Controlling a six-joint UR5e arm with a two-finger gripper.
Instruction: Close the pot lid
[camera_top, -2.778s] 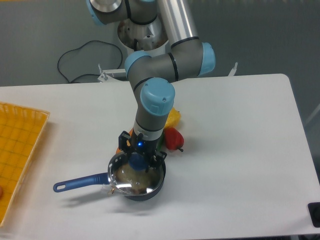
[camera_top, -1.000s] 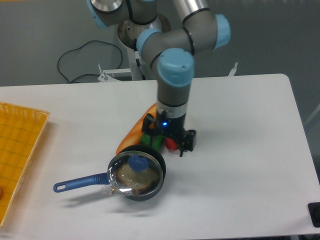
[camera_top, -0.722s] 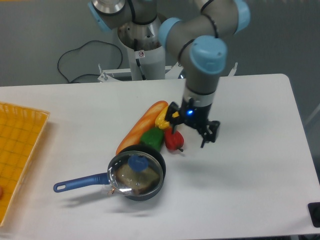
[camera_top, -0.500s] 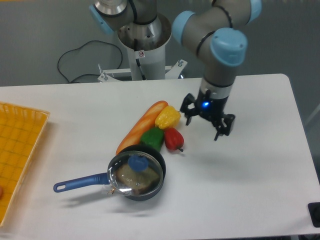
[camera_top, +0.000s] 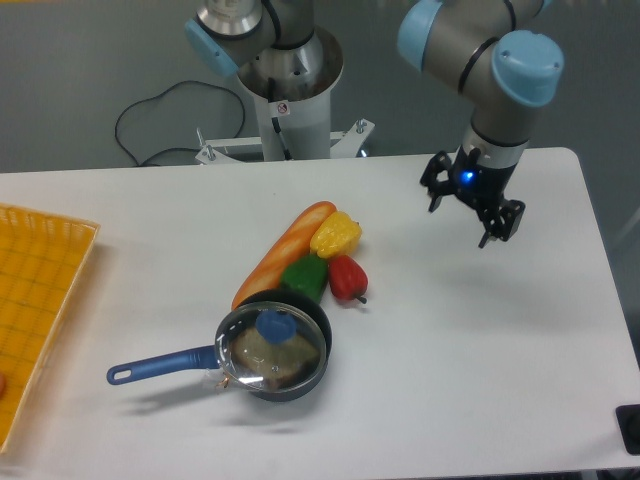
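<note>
The lid (camera_top: 272, 348) sits on the pot (camera_top: 283, 360), far down and to the left of the hand (camera_top: 465, 204). The hand is up in the air, fingers apart, holding nothing. The job looks done. Next, the arm only needs to rest.

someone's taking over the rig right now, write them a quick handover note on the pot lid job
Gripper: open and empty, raised over the right part of the white table, well clear of the pot.
Small dark saucepan with a long blue handle: near the front of the table, handle pointing left.
Round clear glass lid with a blue knob: sitting on the saucepan, covering it, though it looks shifted slightly toward the handle side.
Beside the pan: a baguette and yellow, green and red peppers.
Done: lid placed and released.
Left: probably nothing; check the lid is seated.
</note>
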